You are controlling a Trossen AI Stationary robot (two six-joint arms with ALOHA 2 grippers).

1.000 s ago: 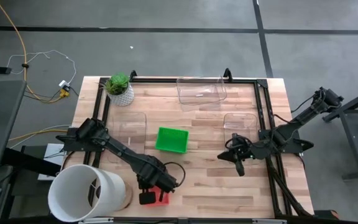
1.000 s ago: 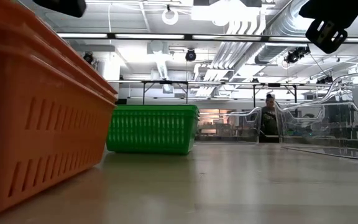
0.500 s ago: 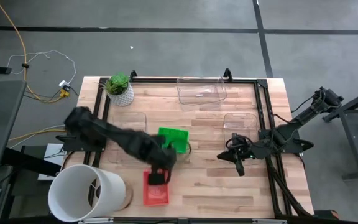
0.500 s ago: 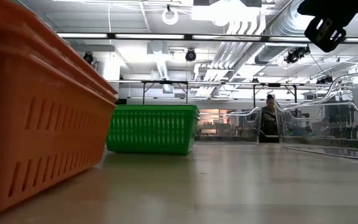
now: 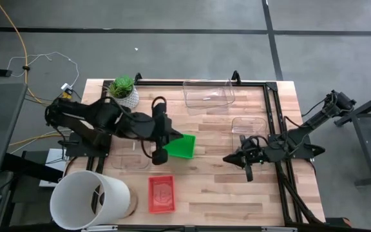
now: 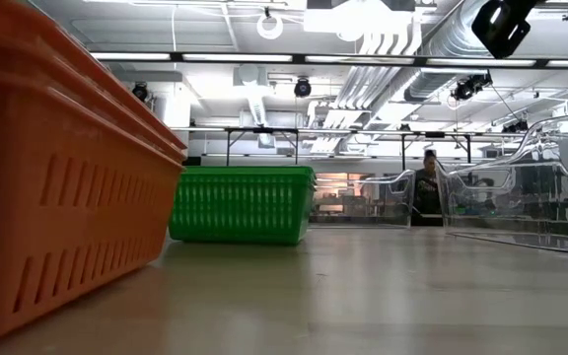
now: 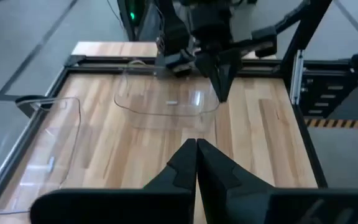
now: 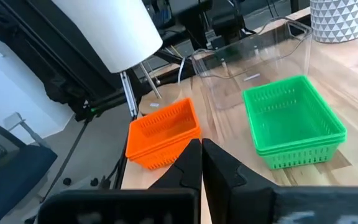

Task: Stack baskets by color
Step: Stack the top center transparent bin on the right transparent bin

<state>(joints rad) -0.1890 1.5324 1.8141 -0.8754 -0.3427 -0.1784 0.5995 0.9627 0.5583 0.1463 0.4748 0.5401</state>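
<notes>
A red basket (image 5: 161,193) rests bottom down near the table's front edge, and a green basket (image 5: 180,146) stands mid-table. In the right wrist view both the red basket (image 8: 163,134) and the green basket (image 8: 294,121) show double rims, like nested pairs. Clear baskets stand at the far edge (image 5: 208,95), at the right (image 5: 250,127) and at the left (image 5: 132,147). My left gripper (image 5: 172,134) hangs shut high over the green basket's left end, holding nothing, pointing toward the table's right. My right gripper (image 5: 227,159) is shut and empty, raised right of the green basket, pointing left.
A tall white lamp (image 5: 89,200) stands at the near left corner. A potted plant (image 5: 123,92) stands at the far left. A black frame (image 5: 272,109) rims the table. In the low view a person (image 6: 427,187) stands far behind the table.
My left gripper, shut throughout, has risen from the red basket at the near edge and swung toward the far side, over the green basket. It has tipped from pointing down to a slant. The red basket has stayed where it was. My right gripper has tipped up slightly.
</notes>
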